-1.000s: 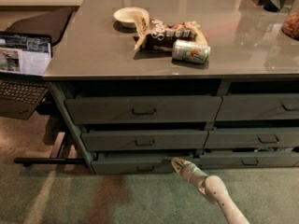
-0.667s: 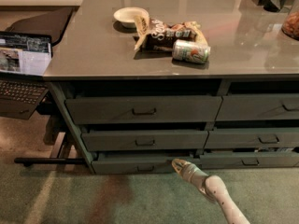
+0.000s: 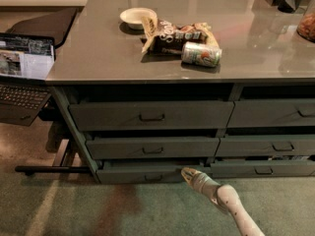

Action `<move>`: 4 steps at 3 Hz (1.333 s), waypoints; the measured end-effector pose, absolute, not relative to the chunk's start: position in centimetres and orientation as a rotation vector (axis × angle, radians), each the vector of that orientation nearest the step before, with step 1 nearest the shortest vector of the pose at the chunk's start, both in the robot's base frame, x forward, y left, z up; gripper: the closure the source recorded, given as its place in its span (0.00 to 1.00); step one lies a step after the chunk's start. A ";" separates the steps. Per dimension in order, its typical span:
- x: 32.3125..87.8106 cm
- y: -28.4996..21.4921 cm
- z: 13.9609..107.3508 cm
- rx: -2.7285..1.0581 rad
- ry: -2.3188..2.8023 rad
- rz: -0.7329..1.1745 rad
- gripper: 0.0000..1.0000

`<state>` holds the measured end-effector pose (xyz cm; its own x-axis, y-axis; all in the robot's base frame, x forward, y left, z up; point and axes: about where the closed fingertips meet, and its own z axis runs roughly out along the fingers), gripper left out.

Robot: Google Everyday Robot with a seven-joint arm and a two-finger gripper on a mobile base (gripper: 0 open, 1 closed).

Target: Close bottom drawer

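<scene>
Where the claw (image 3: 188, 173) sits: low at the desk's (image 3: 98, 58) front, left stack, its tip at the right part of the bottom drawer's (image 3: 142, 173) front panel; whether they touch is not clear.
Claw state: shut.
Arm (image 3: 231, 205): pale, slanting up toward the desk from the lower right, over the green floor (image 3: 147, 210).
Bottom drawer: lowest of the desk's left stack, front standing a little forward, a thin strip of its inside showing along the top.
Handle (image 3: 153, 177): small, dark, mid-front, left of the claw.
Drawers above: middle drawer (image 3: 152, 147) and top drawer (image 3: 150, 114), taller fronts.
Desk top: white bowl (image 3: 137, 17) toward the back, snack bag (image 3: 174, 33) beside it, can (image 3: 201, 54) lying on its side nearer the front edge.
Laptop (image 3: 22, 77): open, off the desk's left end.
</scene>
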<state>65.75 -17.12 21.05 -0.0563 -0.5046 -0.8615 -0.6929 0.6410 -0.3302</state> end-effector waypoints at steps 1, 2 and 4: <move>66.0 -16.9 21.1 -0.989 1.702 0.212 1.00; 66.2 -16.1 21.4 -0.993 1.690 0.227 1.00; 67.4 -15.4 21.4 -1.008 1.652 0.241 1.00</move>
